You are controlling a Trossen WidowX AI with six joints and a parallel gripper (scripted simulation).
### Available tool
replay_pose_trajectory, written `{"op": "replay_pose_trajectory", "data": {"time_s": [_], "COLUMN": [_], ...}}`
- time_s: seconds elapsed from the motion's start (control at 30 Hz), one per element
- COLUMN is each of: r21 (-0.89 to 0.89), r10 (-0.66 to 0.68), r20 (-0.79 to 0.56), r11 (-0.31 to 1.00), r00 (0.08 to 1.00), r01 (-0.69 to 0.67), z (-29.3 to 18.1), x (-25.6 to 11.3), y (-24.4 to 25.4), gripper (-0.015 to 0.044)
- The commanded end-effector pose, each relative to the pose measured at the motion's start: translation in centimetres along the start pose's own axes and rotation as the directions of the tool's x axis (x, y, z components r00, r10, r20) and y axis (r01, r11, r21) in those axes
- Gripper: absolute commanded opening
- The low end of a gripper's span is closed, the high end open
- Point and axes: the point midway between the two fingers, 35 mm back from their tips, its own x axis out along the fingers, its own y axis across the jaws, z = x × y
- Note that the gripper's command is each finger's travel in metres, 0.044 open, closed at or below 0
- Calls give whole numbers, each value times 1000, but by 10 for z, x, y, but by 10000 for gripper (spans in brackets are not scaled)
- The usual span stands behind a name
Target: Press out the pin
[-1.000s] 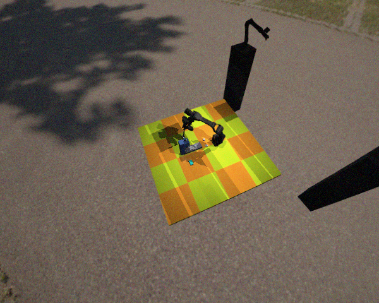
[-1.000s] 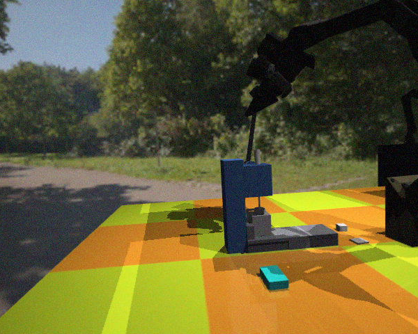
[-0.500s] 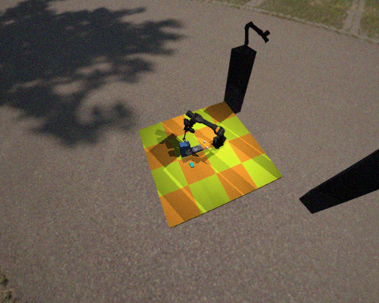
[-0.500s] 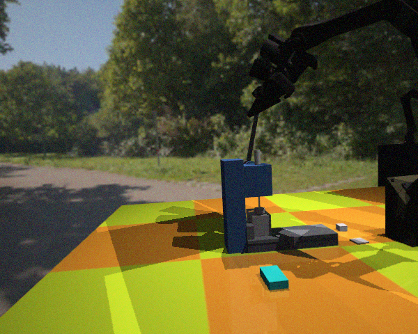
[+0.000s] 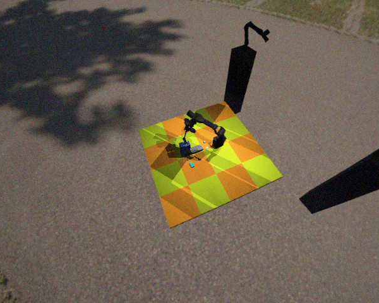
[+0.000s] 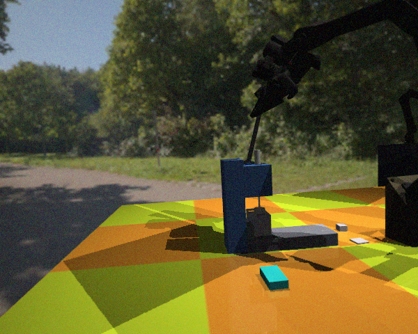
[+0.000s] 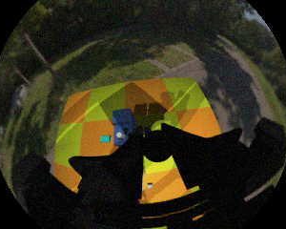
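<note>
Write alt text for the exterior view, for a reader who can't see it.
A black robot gripper grips the upright lever of a blue press. A gray block sits on the press bed beneath the thin punch; a teal block lies in front on an orange-and-green checkered mat.

The gripper (image 5: 186, 129) (image 6: 253, 115) (image 7: 151, 128) is closed on a round black knob (image 7: 157, 145), its dark fingers reaching over the table's near corners. Toward the left edge of the checkered table (image 5: 215, 189) (image 6: 237, 305) (image 7: 153, 88), a cyan block (image 5: 191, 165) (image 6: 273, 276) (image 7: 105, 138) lies just beside the blue press (image 5: 184, 149) (image 6: 233, 204) (image 7: 123, 116), which shows a pale round top (image 6: 257, 156) (image 7: 119, 135). A small whitish cube (image 5: 204, 141) (image 6: 341, 227) (image 7: 150, 185) sits near the near edge. Dark shadows (image 7: 150, 112) fall between the press and the far right corner.
</note>
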Motion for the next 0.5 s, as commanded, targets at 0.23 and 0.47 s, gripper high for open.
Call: {"op": "replay_pose_trajectory", "data": {"time_s": [0.23, 0.47], "r21": [8, 8], "r10": [-2, -2], "r20": [-6, -6], "r11": [1000, 1000], "r00": [1000, 1000], "r01": [2, 2], "z": [-10, -20], "x": [-5, -9], "y": [0, -1], "gripper": [0, 0]}}
